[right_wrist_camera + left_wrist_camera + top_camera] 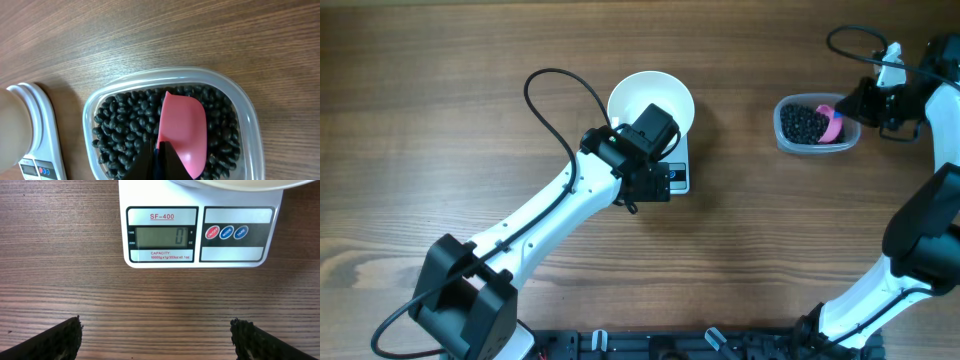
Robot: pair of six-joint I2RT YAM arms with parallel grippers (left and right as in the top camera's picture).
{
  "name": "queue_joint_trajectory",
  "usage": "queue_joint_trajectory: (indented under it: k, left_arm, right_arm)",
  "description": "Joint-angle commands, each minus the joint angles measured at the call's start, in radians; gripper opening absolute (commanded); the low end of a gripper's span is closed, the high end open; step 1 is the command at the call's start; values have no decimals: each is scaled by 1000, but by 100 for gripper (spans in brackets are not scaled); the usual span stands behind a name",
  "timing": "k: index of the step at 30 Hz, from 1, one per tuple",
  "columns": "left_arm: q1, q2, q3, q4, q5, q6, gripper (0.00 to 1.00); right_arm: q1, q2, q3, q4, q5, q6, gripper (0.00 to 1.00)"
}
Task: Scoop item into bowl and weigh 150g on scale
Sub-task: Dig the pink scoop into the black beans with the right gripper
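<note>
- My left fingers (60,342) are spread above the counter (60,255), just near of the scale (200,262) carrying the bowl (240,184).
- My right fingers (145,162) pinch the pink scoop (182,130) among the black beans (125,125).

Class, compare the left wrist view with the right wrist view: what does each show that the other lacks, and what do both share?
Only the left wrist view: the display readable, showing zero, and the open left claw. Only the right wrist view: black beans in a clear tub, with the right claw shut on the pink scoop. Both: the scale, the white bowl on it, the wooden table.
</note>
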Motion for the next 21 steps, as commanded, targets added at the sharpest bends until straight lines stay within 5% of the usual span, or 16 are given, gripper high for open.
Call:
queue_joint_trajectory:
  k: [1,8,15,21]
  left_arm:
    - [-1,8,-6,0,-20,-17,100]
    - [-1,8,-6,0,-21,-17,100]
    - [-1,8,-6,0,-20,-17,100]
    - [-1,8,-6,0,-21,-17,100]
  right_arm:
    - [14,21,-37,69,-58,14,4]
    - [16,21,-43,-85,-56,32,4]
    - [16,22,-49,114,32,149,4]
    - [16,22,-49,-69,4,108,4]
